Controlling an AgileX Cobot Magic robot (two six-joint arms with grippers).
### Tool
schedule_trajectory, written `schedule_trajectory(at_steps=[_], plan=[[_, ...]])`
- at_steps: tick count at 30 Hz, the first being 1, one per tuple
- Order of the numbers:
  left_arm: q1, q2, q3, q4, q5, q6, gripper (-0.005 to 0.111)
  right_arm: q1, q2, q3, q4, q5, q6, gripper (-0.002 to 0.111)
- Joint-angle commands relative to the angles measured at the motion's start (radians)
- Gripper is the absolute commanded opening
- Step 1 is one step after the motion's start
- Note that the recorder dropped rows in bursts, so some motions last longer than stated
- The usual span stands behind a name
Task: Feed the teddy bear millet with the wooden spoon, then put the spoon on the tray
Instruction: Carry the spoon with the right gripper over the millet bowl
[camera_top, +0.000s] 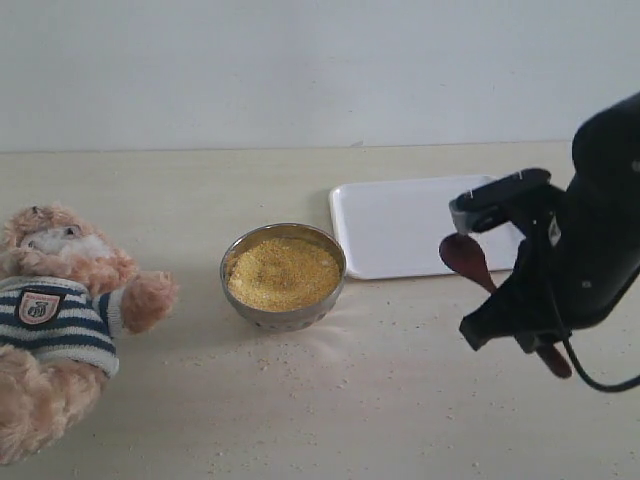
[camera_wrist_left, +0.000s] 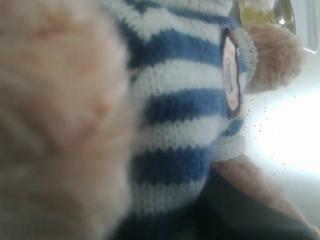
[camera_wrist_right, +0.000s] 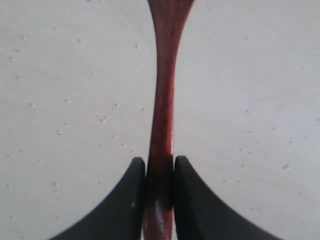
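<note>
The teddy bear (camera_top: 60, 310) lies at the left edge of the table in its striped shirt. It fills the left wrist view, shirt (camera_wrist_left: 185, 105) and crest badge (camera_wrist_left: 230, 75) close to the camera. A dark blurred shape low in that view may be my left gripper; its jaws do not show. The millet (camera_top: 284, 272) is heaped in the steel bowl (camera_top: 240, 300) at mid-table. My right gripper (camera_top: 515, 305) (camera_wrist_right: 160, 162) is shut on the handle of the wooden spoon (camera_top: 466, 258) (camera_wrist_right: 164, 100), held above the table right of the bowl. Behind it lies the white tray (camera_top: 400, 225).
Loose millet grains (camera_top: 300, 355) are scattered over the cream tabletop (camera_top: 380, 400) in front of the bowl and under the spoon. A pale wall closes off the table's far edge. The bowl's rim (camera_wrist_left: 280, 15) and a tray corner (camera_wrist_left: 311, 30) show beyond the bear.
</note>
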Motion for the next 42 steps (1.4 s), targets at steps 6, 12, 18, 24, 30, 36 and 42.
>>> schedule_trajectory(at_steps=[6,12,18,24,30,36,42], plan=[[0.001,-0.01,0.003,-0.021,0.007,0.0,0.008,0.168,-0.019,-0.261,-0.169,0.234,-0.151,0.011],[0.001,-0.01,0.003,-0.021,0.007,0.0,0.008,0.326,0.083,-0.393,-0.417,0.389,-0.132,0.011],[0.001,-0.01,0.003,-0.021,0.007,0.0,0.008,0.427,0.268,-0.498,-0.575,0.403,-0.139,0.011],[0.001,-0.01,0.003,-0.021,0.007,0.0,0.008,0.462,0.387,-0.556,-0.626,0.403,-0.173,0.011],[0.001,-0.01,0.003,-0.021,0.007,0.0,0.008,0.462,0.45,-0.558,-0.7,0.403,-0.198,0.011],[0.001,-0.01,0.003,-0.021,0.007,0.0,0.008,0.462,0.485,-0.558,-0.73,0.403,-0.221,0.011],[0.001,-0.01,0.003,-0.021,0.007,0.0,0.008,0.462,0.496,-0.559,-0.734,0.403,-0.228,0.011]])
